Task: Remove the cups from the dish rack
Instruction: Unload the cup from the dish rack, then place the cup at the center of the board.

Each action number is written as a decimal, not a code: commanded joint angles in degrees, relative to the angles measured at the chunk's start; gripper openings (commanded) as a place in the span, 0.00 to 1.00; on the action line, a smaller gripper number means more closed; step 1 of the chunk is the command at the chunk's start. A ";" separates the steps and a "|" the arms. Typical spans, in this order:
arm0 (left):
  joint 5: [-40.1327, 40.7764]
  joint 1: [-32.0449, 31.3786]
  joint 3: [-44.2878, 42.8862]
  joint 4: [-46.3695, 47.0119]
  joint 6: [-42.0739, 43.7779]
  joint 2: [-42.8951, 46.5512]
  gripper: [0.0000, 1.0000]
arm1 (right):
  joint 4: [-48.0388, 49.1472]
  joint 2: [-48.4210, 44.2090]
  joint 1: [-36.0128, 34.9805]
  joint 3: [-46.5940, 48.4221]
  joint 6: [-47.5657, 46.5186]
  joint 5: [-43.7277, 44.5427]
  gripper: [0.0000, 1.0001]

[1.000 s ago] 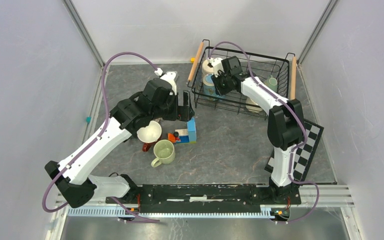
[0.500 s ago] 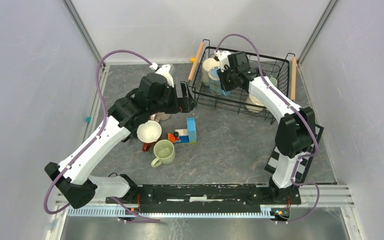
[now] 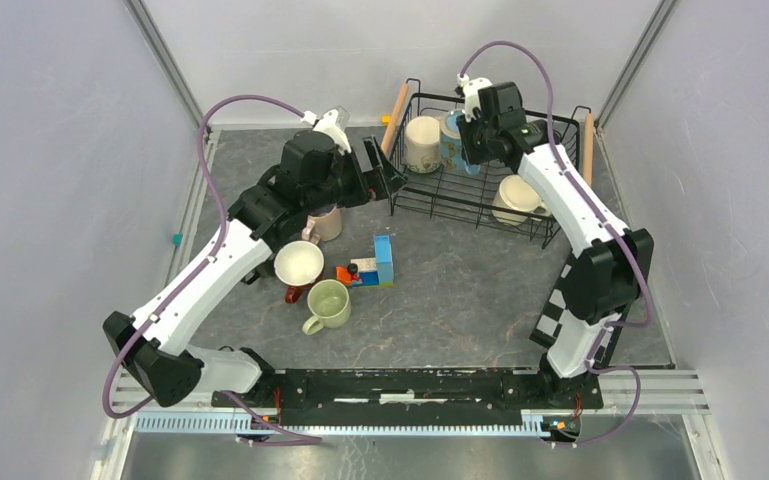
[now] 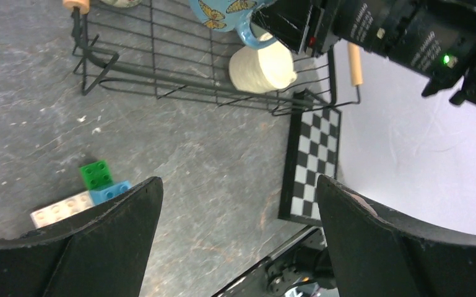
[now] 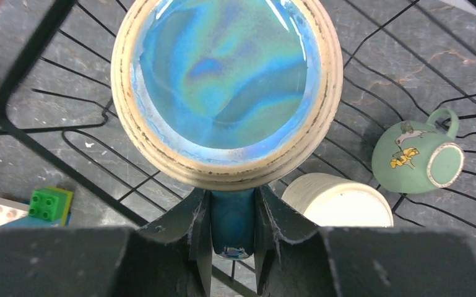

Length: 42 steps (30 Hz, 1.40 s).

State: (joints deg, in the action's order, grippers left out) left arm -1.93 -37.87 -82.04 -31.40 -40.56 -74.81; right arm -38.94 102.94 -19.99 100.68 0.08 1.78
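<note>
Above the black wire wooden-handled dish rack (image 3: 450, 192), a blue butterfly-patterned ceramic mug (image 5: 223, 86) is pinched by its handle in the nearly closed right gripper (image 5: 232, 213), seemingly for carrying out, while the left gripper (image 4: 235, 185) is held spread wide and empty beside that rack.

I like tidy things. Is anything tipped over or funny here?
Yes. The pale green ceramic mug with a bird picture stands upside down in the black wire dish rack, base facing up.
</note>
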 commanded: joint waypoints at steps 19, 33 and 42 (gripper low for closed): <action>-19.60 14.90 6.37 34.50 -22.82 -5.73 1.00 | 24.05 -16.92 -0.58 -2.58 26.48 -20.95 0.00; -27.28 17.24 9.88 57.01 -40.40 -11.10 1.00 | 42.71 -20.20 -0.86 -12.47 40.44 -32.94 0.00; -29.15 17.58 11.24 68.36 -46.90 -11.74 0.94 | 57.18 -19.88 -0.15 -18.70 52.53 -40.69 0.00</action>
State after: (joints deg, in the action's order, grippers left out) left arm -28.03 -20.62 -71.44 26.55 -81.34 -86.43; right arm -1.43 86.74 -20.58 82.76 43.97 -32.18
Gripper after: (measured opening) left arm 0.965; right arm 0.289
